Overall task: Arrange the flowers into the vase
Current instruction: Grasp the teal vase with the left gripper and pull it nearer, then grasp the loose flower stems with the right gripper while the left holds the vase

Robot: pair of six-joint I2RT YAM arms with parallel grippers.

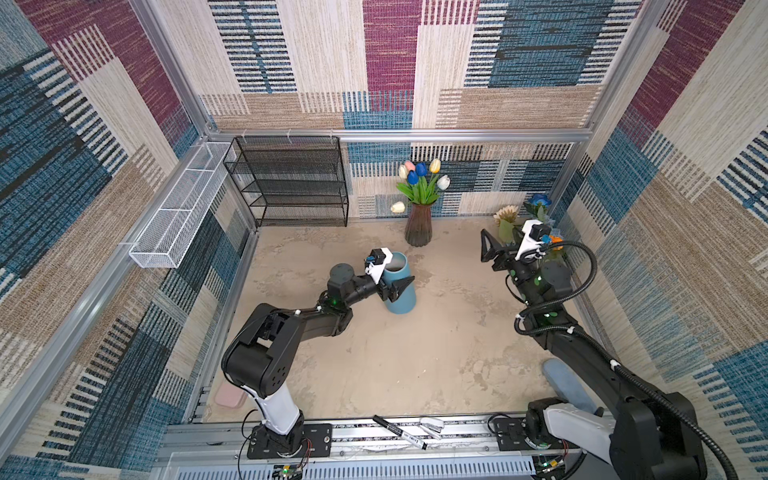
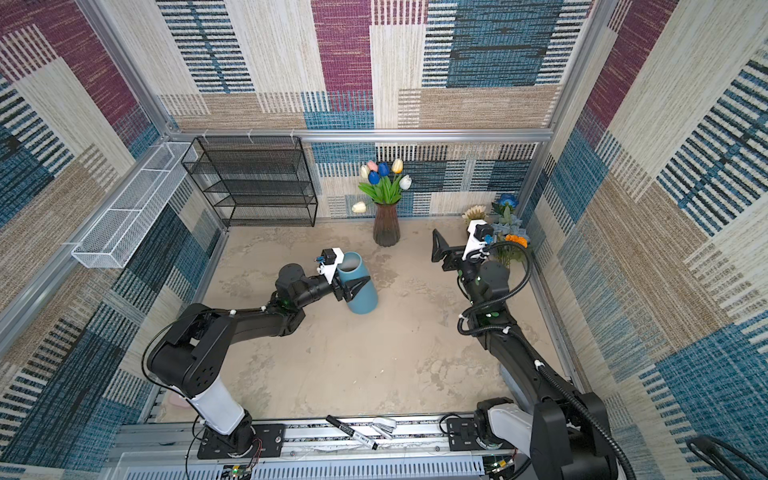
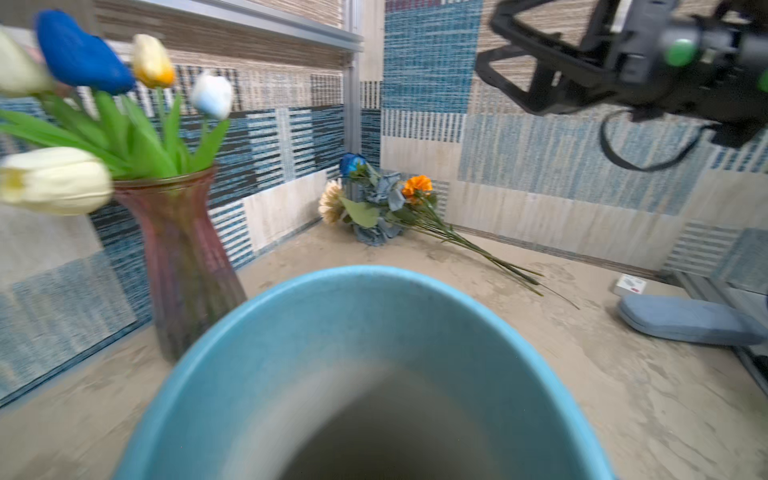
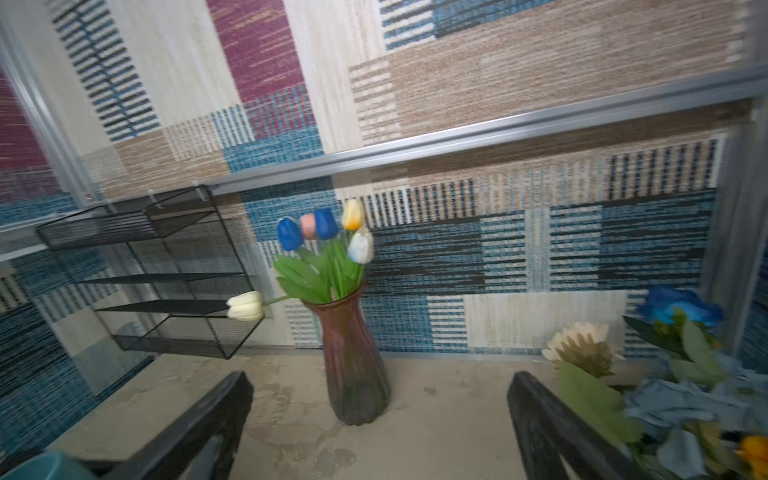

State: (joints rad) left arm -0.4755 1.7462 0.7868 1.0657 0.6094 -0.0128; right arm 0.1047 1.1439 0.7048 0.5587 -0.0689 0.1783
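**Flowers, two vases, two grippers**

Loose flowers [image 3: 382, 208] lie in the far right corner, partly hidden in both top views by the wrist of the right gripper [image 1: 490, 251], whose jaws stand wide and empty. Tulips [image 1: 419, 178] fill the glass vase [image 1: 419, 226] by the back wall. In front of it, the left gripper [image 1: 401, 284] clasps a blue vase [image 1: 405, 301], jaws spread wide. A black mesh shelf [image 1: 291, 183] stands far left.

Up close sits the wide rim of a blue pot [image 3: 361, 291], a reddish glass vase [image 3: 183, 266] of tulips [image 3: 83, 58] just beside it, loose flowers [image 3: 382, 199] lying in the far corner, a blue pad [image 3: 685, 320] well apart from them, and the right gripper [image 3: 486, 45] hanging in the air with jaws apart.
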